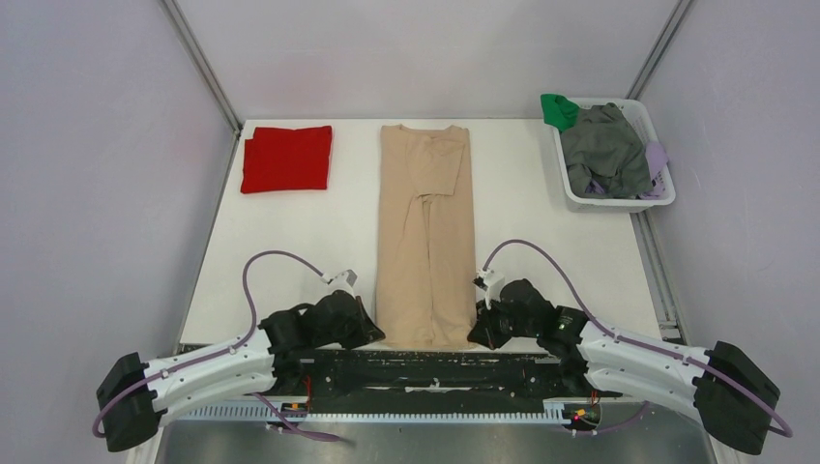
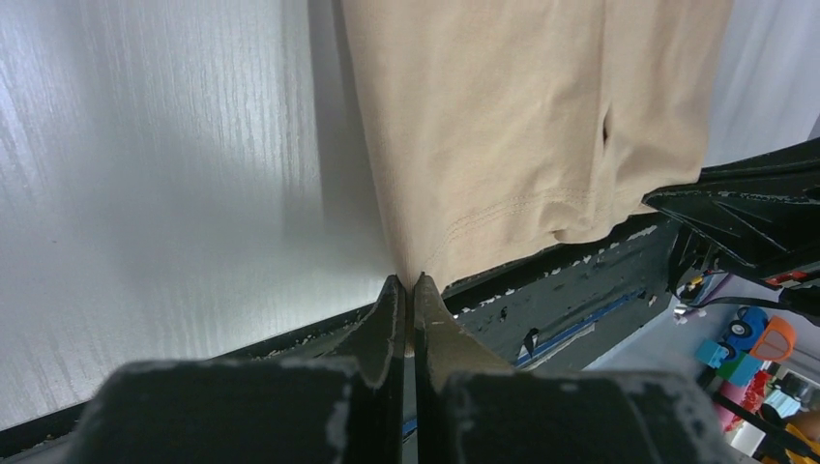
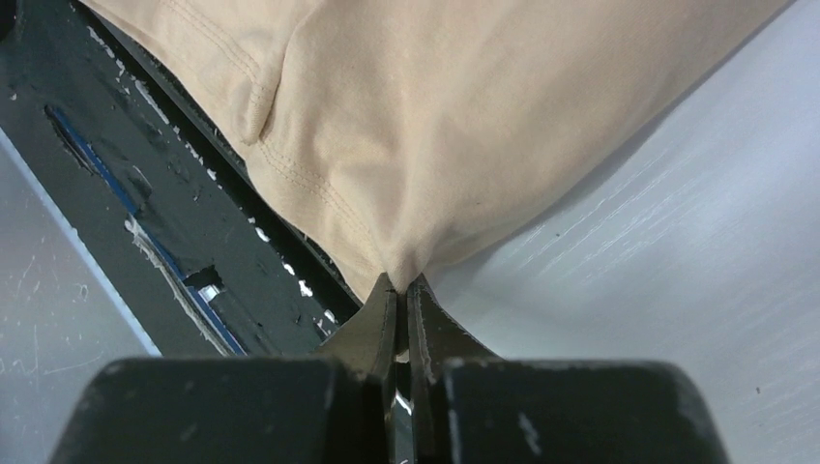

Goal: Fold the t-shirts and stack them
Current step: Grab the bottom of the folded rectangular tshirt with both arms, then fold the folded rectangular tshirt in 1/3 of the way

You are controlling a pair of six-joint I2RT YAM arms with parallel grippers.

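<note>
The beige t-shirt lies in the middle of the white table. It is folded lengthwise into a long narrow strip running from far to near. Its neck is at the far end, with the sleeves turned in over the chest. An overlap line runs down the middle of the near half. The hem, with its double row of stitching, reaches the table's near edge and laps onto the black rail there.

The left gripper is closed, pinching the hem's near-left corner between its fingertips. The right gripper is closed on the near-right corner, and the cloth bunches into a small peak at its tips.

The red t-shirt sits at the far left of the table, folded to a flat rectangle, well apart from the beige one. A white basket at the far right holds grey and green clothes.
</note>
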